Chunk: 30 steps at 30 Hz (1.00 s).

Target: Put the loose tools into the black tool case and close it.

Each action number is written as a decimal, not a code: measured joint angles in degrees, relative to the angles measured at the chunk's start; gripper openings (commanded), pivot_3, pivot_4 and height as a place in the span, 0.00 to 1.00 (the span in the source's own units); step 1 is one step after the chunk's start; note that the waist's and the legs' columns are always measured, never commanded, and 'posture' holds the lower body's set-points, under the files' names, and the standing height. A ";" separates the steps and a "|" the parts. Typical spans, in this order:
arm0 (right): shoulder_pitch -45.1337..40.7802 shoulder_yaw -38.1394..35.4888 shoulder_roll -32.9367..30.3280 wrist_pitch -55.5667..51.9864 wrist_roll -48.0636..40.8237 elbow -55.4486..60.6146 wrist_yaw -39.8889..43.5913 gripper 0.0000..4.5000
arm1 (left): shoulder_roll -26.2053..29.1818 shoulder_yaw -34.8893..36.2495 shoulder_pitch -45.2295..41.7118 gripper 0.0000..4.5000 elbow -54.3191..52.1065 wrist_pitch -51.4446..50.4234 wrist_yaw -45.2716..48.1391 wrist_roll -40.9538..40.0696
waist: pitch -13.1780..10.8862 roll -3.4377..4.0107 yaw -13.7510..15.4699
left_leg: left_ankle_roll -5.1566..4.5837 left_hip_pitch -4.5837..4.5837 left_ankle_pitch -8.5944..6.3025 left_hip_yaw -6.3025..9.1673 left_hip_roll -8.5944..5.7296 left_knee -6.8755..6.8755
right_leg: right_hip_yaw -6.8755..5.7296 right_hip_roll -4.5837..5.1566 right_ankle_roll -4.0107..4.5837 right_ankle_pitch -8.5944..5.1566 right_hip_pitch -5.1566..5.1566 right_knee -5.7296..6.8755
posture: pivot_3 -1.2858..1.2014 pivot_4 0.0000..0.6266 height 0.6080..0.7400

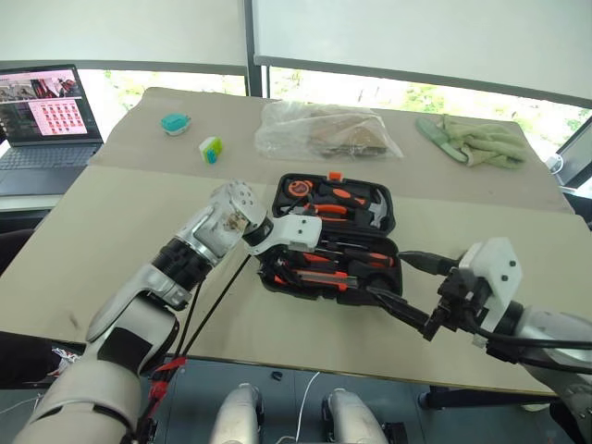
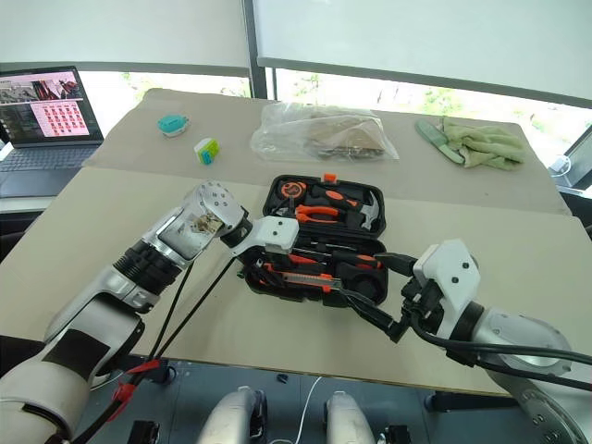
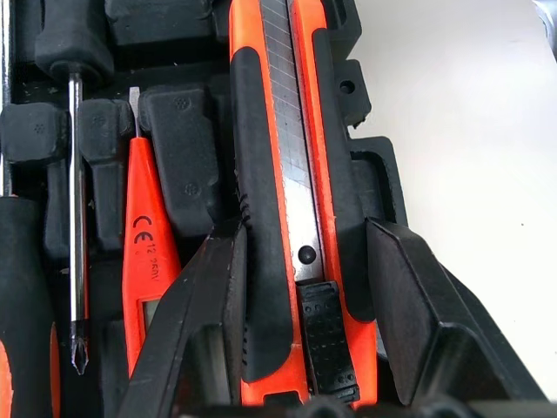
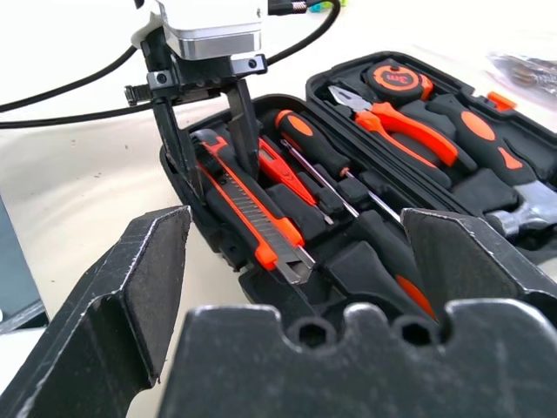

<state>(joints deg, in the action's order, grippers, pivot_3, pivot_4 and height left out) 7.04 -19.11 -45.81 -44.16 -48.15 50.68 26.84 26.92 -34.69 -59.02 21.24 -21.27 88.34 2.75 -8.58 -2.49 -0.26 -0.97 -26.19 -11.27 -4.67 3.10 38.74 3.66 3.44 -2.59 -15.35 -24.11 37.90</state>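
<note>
Table (image 1: 111,231): beige, set before bright windows with blinds drawn down; it carries everything here but the laptop.
Right hand (image 1: 407,285): nearest, released, its two black fingers spread wide and empty, hovering just off the near right corner of the case.
Left hand (image 4: 209,144): pointing down into the near half of the case, a finger on each side of the utility knife, clasping its body; whether the pads press hard I cannot tell.
Utility knife (image 3: 291,200): orange and black, lying along the near edge of the case between the left hand's fingers, seemingly seated or almost seated in its slot.
Black tool case (image 1: 384,205): open flat between the two hands, lid half lying beyond the left hand.
Tester pen (image 3: 148,252): orange, just beside the knife, on the far side from the table edge; screwdriver (image 3: 77,200) next to it.
Lid half: pliers (image 4: 400,131), tape measure (image 4: 396,83) and hammer (image 4: 522,205), beyond both hands.
Handling: the knife looks light, stiff, with smooth plastic sides; best held across the ribbed mid-body. The case lid is rigid and hinged; I judge it best pushed at its free edge near the orange latch (image 1: 334,175).
Far off: clear bag (image 1: 324,129), green cloth (image 1: 476,141), laptop (image 1: 46,116).
</note>
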 measured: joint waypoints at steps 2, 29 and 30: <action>-0.04 0.00 0.08 0.00 -0.02 0.02 -0.10 1.00 | -0.45 0.00 -0.27 0.36 0.89 0.36 0.15 0.15 | 0.00 0.00 0.03 | 0.00 0.00 0.00 0.01 -0.01 0.00 | 0.00 0.00 0.00 0.00 0.01 0.00 | 0.52 0.24 1.00; -3.15 0.58 -1.57 -0.05 -0.50 -1.74 0.71 1.00 | 0.78 12.13 4.74 0.02 2.22 2.33 -1.91 -9.69 | 0.01 0.03 0.35 | -0.02 -0.01 0.01 0.18 -0.05 0.13 | -0.01 0.03 -0.03 0.00 0.05 0.09 | 0.52 0.24 1.00; -3.16 0.57 -1.75 -0.05 -0.52 -1.77 0.70 1.00 | 0.50 12.14 4.78 0.02 2.21 2.38 -2.25 -9.69 | 0.01 0.03 0.34 | -0.01 -0.01 0.01 0.18 -0.05 0.12 | -0.01 0.02 -0.03 0.00 0.05 0.09 | 0.52 0.24 1.00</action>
<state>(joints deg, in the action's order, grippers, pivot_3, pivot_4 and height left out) 3.88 -18.53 -47.56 -44.21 -48.66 48.91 27.54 27.42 -22.55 -54.24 23.45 -18.89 86.10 -6.94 -8.56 -2.46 0.08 -0.98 -26.20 -11.26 -4.49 3.05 38.86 3.65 3.46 -2.62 -15.36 -24.06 38.00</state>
